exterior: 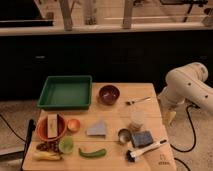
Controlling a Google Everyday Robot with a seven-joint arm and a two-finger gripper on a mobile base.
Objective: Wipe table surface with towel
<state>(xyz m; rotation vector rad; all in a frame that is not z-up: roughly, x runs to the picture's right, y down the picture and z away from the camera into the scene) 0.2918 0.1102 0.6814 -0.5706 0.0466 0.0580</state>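
Observation:
The table surface point(115, 107) is a light tan wooden top with plank grain, filling the middle of the camera view. The towel point(97, 129) is a small pale grey-blue folded cloth lying near the table's middle, towards the front. My gripper point(171, 118) hangs pointing down at the end of the white arm point(187, 85), just beyond the table's right edge. It is well to the right of the towel and holds nothing that I can see.
On the table stand a green tray point(66, 92), a maroon bowl point(109, 94), a fork point(138, 101), an orange bowl point(51, 127), a metal cup point(124, 135), a blue-grey sponge point(142, 138), a brush point(146, 149) and a green vegetable point(92, 152). Fruit point(48, 156) lies at the front left.

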